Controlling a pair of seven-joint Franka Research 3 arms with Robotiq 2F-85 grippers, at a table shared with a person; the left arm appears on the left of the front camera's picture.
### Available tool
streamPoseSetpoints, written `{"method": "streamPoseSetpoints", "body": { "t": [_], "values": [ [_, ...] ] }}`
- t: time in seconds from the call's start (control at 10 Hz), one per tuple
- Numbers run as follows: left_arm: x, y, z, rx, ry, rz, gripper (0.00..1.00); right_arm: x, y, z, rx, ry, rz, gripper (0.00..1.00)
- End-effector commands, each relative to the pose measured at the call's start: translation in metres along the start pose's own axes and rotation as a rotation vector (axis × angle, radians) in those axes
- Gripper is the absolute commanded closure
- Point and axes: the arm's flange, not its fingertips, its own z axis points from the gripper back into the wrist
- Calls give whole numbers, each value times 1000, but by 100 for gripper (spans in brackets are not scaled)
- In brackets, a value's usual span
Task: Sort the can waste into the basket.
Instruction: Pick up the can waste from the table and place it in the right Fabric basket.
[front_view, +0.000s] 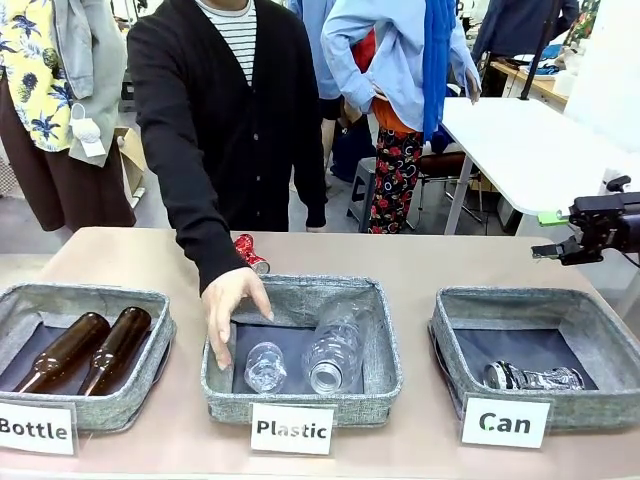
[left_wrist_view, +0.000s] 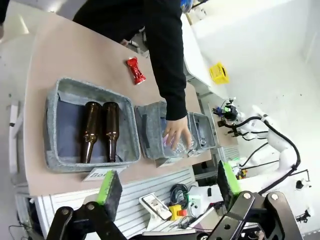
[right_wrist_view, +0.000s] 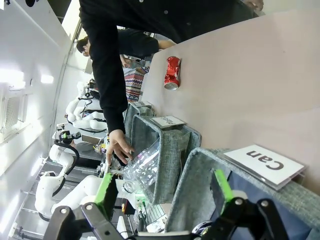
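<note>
Crushed red can lies on the table behind the middle bin; crushed silver-and-dark can lies sideways inside the grey woven "Can" basket

In the front view the person's sleeve is right beside the red can, the left edge cuts off the basket with brown bottles and the Bottle sign, and the right edge cuts off the Can basket and the arm behind the right gripper. In the left wrist view the Can basket is small and partly behind the person's hand, so its contents I cannot tell, and a green pad covers half of the Bottle sign. In the right wrist view the bottom edge cuts this basket.
</note>
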Motion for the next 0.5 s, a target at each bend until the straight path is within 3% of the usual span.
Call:
{"method": "streamPoseSetpoints", "body": {
  "t": [0.0, 0.4],
  "values": [
    [28, -8, -18, 8, 31, -11, 0, 1, 2, 0, 10, -6, 18, 0],
    [57, -65, -85, 70, 257, -139, 0, 1, 2, 0, 10, -6, 18, 0]
  ]
}}
